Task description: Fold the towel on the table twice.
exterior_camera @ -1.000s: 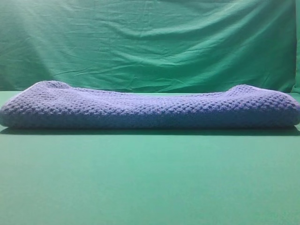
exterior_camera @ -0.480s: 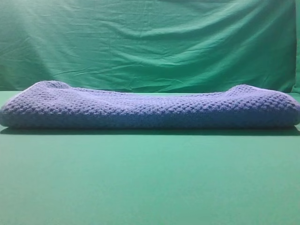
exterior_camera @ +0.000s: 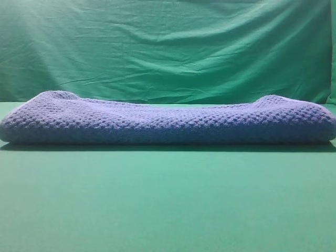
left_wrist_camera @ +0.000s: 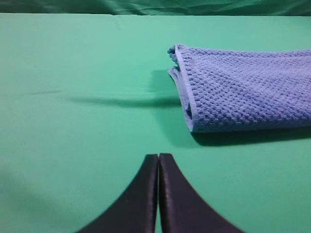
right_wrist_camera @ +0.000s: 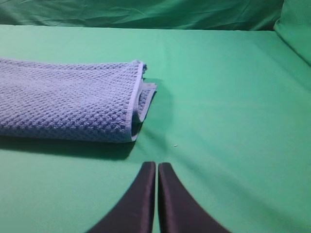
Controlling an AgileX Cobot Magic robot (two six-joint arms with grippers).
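Your left gripper and right gripper were clenched on nothing above the table, the folded towel lying just ahead of both

The blue-grey waffle-weave towel lies folded flat on the green table.

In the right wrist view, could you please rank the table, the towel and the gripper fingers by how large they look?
1. table: fills most of the frame.
2. towel.
3. right gripper fingers, shut; close to the camera, so they look bigger than they are.
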